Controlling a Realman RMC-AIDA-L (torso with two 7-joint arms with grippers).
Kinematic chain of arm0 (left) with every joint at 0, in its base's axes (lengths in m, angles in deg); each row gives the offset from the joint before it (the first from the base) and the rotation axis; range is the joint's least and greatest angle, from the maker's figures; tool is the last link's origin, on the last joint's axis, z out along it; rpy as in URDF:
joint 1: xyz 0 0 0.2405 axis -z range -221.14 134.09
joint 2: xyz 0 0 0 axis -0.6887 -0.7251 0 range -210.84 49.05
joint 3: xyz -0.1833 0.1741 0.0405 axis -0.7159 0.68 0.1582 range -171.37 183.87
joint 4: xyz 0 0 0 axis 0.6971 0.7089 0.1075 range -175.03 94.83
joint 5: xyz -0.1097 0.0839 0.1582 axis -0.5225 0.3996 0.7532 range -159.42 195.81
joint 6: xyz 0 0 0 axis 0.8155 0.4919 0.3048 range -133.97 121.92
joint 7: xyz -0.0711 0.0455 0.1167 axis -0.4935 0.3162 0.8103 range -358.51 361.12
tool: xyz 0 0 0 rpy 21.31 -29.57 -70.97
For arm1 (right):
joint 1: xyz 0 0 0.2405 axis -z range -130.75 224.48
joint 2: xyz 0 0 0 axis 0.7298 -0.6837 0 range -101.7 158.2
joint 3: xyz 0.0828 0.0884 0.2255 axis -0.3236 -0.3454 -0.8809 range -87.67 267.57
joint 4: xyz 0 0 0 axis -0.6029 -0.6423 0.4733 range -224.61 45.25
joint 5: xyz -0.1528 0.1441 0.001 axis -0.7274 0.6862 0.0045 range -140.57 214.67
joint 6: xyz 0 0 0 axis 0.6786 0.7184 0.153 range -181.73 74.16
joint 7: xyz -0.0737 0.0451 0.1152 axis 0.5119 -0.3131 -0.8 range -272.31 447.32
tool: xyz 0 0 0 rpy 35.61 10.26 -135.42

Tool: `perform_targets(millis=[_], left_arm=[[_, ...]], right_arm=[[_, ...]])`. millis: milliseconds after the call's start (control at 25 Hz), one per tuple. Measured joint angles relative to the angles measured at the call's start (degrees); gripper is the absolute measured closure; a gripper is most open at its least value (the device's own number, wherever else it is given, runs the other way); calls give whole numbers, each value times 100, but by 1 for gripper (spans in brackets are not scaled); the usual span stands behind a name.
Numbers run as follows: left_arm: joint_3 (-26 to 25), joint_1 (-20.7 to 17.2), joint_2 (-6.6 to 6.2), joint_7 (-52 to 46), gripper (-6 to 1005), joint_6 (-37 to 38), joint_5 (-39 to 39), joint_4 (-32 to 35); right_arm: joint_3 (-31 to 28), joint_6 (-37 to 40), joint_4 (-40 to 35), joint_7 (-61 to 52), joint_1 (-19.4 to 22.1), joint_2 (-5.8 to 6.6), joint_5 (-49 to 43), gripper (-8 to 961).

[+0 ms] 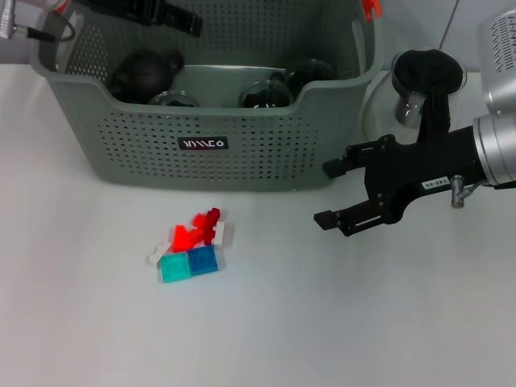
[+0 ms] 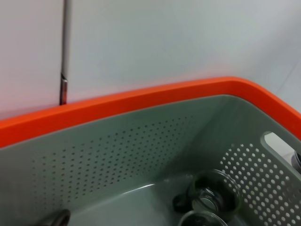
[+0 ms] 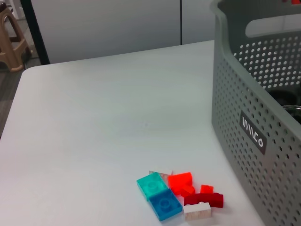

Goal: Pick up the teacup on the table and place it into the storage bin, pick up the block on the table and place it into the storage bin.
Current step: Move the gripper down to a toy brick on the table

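We see the storage bin (image 1: pixel 218 129) standing at the far side of the white table (image 1: pixel 322 322), its black label (image 1: pixel 202 144) facing us. Inside it lie a dark round teapot (image 1: pixel 143 72) at the left end and several glass teacups (image 1: pixel 266 93) along the front wall; the left wrist view shows the same cups (image 2: pixel 211 197) on the bin floor below the orange rim (image 2: pixel 141 101).

The blocks (image 1: pixel 192 248) lie in a small heap on the table, in front of the bin and a little left of its middle, apart from its wall. We make out a teal piece (image 1: pixel 173 267) and a blue piece (image 1: pixel 203 260) side by side nearest us, red pieces (image 1: pixel 189 235) behind them, and a white piece (image 1: pixel 222 234) at the right edge. The right wrist view shows the heap (image 3: pixel 181 195) near the bin's labelled wall (image 3: pixel 254 136).

The right gripper (image 1: pixel 332 193) hangs over the table to the right of the blocks and just in front of the bin's right corner, its fingers (image 1: pixel 330 218) spread apart and holding nothing. Behind it, beside the bin, a glass cup with a black lid (image 1: pixel 426 85) stands on a clear plate (image 1: pixel 375 113).

The left gripper (image 1: pixel 165 16) is over the bin's back left part; we cannot tell how its fingers stand.
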Motion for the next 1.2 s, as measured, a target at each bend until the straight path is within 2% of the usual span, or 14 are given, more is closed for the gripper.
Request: perform_targets(millis=[80,280,400,520,640,880,1200], left_arm=[[3,-3,23,0,74,0,12,1],[-13,-58,40,22,74,159,-17,151],[-43,-195,84,51,74,554,-146,565],[-50,-452,153,62,74,1168,-604,1196],[-58,-676,174,104,74,1844,-1010,1533],[-125,-1027,296,479,74,3120,-1737,1609],[-52,-1547,534,1122,74,3511,-1880,1354]], right_arm=[[12,12,0,-21,-6,-1,2,77],[15,50,-2,-53,-55,0,0,77],[13,61,-2,-54,-68,1,-2,77],[6,60,-2,-56,-73,12,-2,76],[-7,61,-2,-60,-70,24,-2,76],[-10,35,-2,-59,-48,23,-1,76],[-17,-36,50,-53,-43,-32,25,75]])
